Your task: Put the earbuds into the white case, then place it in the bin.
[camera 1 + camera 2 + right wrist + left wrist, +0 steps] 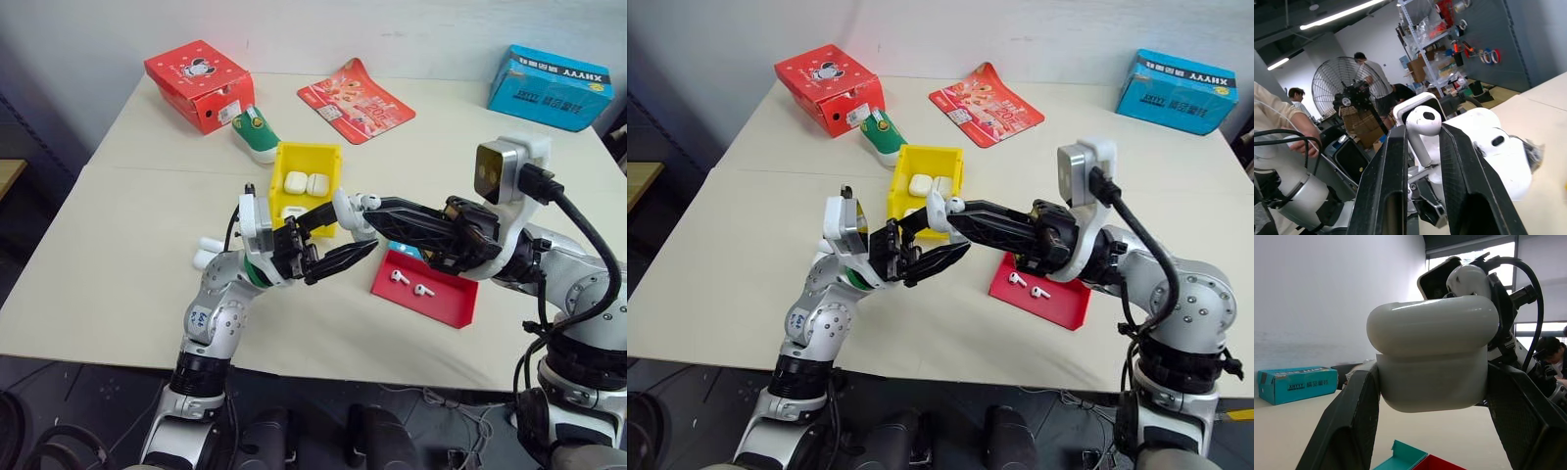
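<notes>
- White case (345,217) sat pinched in the left end effector (328,245) above the desk (127,255), just in front of the yellow bin (284,157); the right end effector (364,206) met it from the other side, and two earbuds (409,283) lay in the red tray (446,305).
- Left wrist view: black fingers (1347,431) were clamped on the case's body, lid lifted.
- Right wrist view: fingers (1386,181) nipped one earbud (1422,128), the case just beyond it.

Beige table (147,255), white wall (392,29)
</notes>
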